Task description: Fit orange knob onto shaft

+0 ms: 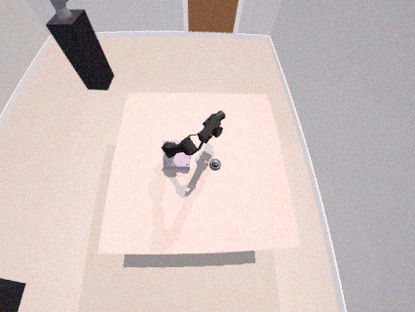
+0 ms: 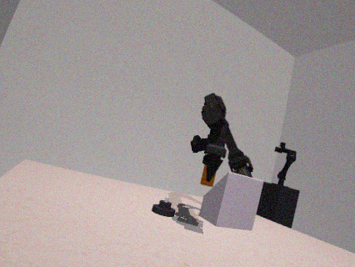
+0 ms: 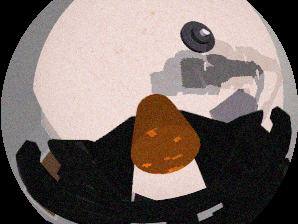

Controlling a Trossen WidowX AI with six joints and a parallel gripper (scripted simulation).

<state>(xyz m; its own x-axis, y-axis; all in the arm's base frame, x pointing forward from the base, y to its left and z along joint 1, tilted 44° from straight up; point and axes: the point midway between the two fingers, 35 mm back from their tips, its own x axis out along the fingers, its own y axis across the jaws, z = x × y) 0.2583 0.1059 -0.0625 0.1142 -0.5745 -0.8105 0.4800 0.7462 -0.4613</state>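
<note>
The orange knob (image 2: 207, 180) (image 3: 162, 135) is a rounded, tapered piece held up in the air above the table. My gripper (image 2: 210, 172) (image 3: 157, 117) is shut on it. In the wrist view the knob's narrower end points up the picture and its wide end lies toward the gripper. No hole shows. The dark round pedestal (image 1: 214, 165) (image 2: 163, 209) (image 3: 190, 40) stands on the table, apart from the knob. Its small bright shaft (image 2: 167, 199) (image 3: 205, 32) sticks up from the middle. The shaft's flat side cannot be made out.
A lilac box (image 1: 176, 164) (image 2: 239, 204) stands on the pale table (image 1: 244, 210) (image 2: 83, 225), beside the arm's lower part. The arm's shadow falls near the pedestal. Beyond the table, a black block (image 2: 278, 204) carries a small dark jointed shape. A tall black column (image 1: 83, 51) stands off the table.
</note>
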